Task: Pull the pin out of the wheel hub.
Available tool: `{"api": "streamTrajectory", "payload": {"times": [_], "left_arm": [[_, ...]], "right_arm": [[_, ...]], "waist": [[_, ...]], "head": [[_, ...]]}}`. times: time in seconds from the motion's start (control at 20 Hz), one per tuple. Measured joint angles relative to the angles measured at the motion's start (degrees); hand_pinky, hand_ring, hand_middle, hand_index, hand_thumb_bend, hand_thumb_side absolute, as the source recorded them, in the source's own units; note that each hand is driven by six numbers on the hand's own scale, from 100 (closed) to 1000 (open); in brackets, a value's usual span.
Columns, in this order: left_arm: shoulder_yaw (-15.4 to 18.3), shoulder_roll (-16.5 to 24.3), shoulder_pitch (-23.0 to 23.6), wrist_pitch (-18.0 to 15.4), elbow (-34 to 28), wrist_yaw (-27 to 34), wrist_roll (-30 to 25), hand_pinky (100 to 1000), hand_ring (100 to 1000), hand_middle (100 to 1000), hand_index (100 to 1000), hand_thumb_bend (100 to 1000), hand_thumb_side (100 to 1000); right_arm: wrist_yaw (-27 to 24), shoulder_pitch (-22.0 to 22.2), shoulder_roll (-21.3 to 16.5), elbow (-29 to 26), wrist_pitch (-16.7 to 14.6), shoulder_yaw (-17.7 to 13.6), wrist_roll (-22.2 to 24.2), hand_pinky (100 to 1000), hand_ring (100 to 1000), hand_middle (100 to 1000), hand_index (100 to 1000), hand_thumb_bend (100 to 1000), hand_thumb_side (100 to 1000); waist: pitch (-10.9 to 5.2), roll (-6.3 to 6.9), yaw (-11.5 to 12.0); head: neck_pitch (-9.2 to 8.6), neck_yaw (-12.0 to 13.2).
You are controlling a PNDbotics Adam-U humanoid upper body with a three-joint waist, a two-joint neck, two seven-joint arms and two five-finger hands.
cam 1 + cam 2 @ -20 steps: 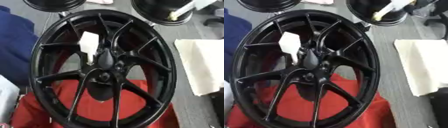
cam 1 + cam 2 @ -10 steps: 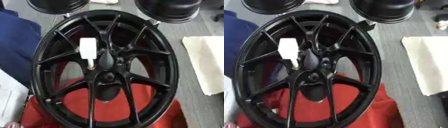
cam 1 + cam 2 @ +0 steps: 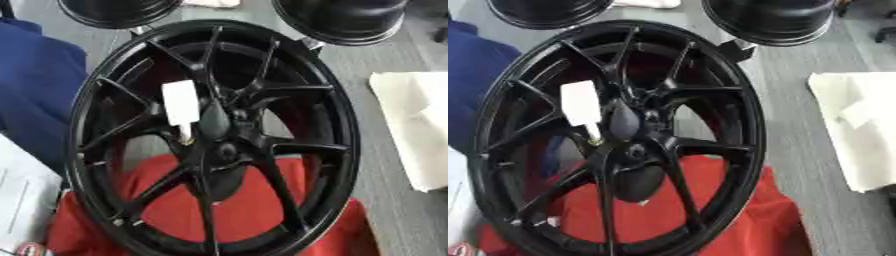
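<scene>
At the left edge lie a blue cloth (image 3: 35,95) and, below it, a white sheet (image 3: 22,200). In the middle a black wheel (image 3: 214,135) stands tilted over a red cloth (image 3: 219,205), and the white pin (image 3: 181,109) sits in its hub (image 3: 216,122), just left of centre. To the right a white cloth (image 3: 416,125) lies on the grey floor (image 3: 385,200); neither hand shows, so the fingers' state cannot be told.

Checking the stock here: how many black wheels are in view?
3: the big wheel in the centre, one at top left, one at top right, both cropped. More may sit out of frame.
</scene>
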Motion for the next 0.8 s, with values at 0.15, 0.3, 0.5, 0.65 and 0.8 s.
{"api": "streamTrajectory", "payload": {"times": [0.15, 0.3, 0.5, 0.65, 0.8], "left_arm": [[0.0, 0.0, 0.0, 0.0, 0.0, 0.0, 0.0, 698, 731, 600, 690, 100, 797], [0.0, 0.0, -0.1, 0.1, 0.0, 0.0, -0.1, 698, 731, 600, 691, 100, 796], [-0.1, 0.0, -0.5, 0.1, 0.0, 0.0, -0.4, 698, 732, 600, 690, 100, 797], [-0.4, -0.2, -0.7, 0.1, 0.0, 0.1, -0.6, 699, 732, 600, 690, 100, 796], [-0.4, -0.5, -0.9, -0.1, 0.0, 0.2, -0.8, 698, 732, 600, 690, 100, 794]], "right_arm": [[-4.9, -1.1, 0.5, -2.9, 0.8, 0.4, -6.1, 813, 746, 708, 794, 100, 193], [-12.1, -2.6, 1.1, -6.8, 2.9, 2.4, -13.4, 807, 705, 657, 753, 100, 383], [-23.9, -4.9, 2.9, -14.6, 5.1, 6.8, -20.0, 802, 668, 612, 715, 100, 512], [-30.8, -6.9, 4.9, -20.4, 6.6, 10.1, -22.2, 799, 649, 593, 699, 100, 540], [-35.8, -8.5, 6.7, -24.8, 8.3, 12.7, -23.8, 783, 630, 579, 687, 100, 545]], "waist": [[0.00, -0.29, 0.3], [0.13, -0.37, 0.8], [0.32, -0.55, 1.5], [0.35, -0.61, 2.1], [0.42, -0.60, 2.5]], "head": [[0.00, 0.0], [-0.01, -0.2], [-0.01, -0.6], [-0.02, -0.9], [-0.16, -1.1]]}}
